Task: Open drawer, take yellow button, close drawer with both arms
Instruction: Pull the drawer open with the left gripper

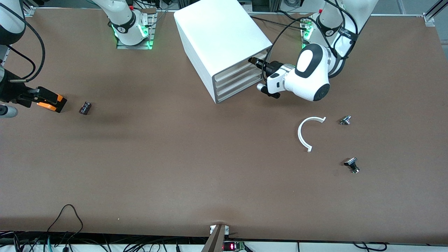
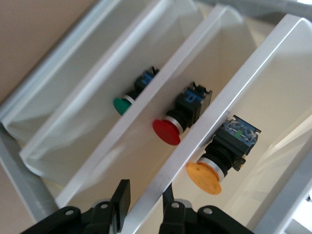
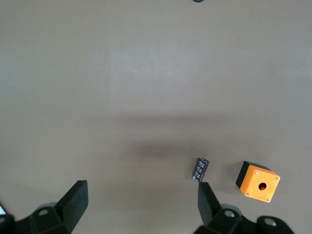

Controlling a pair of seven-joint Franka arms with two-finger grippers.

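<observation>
The big white cabinet [image 1: 220,35] stands toward the arms' bases at mid-table. Its uppermost drawer [image 1: 241,68] shows in the left wrist view [image 2: 234,92] as a white front edge. My left gripper [image 1: 254,62] is at that drawer's front, at the end toward the left arm. It [image 2: 145,204] is closing, one finger on each side of the front edge. The orange-capped button [image 2: 207,175] lies in that drawer, close to the gripper; it is hidden in the front view. My right gripper [image 1: 42,96] waits open and empty [image 3: 142,197] above the table at the right arm's end.
An orange cube with a hole [image 1: 54,104] [image 3: 258,181] and a small black block [image 1: 85,107] [image 3: 201,169] lie under the right gripper. A red button [image 2: 166,130] and a green button [image 2: 122,105] sit in lower drawers. A white curved strip [image 1: 305,134] and two metal bolts [image 1: 345,120] [image 1: 352,165] lie nearer the front camera.
</observation>
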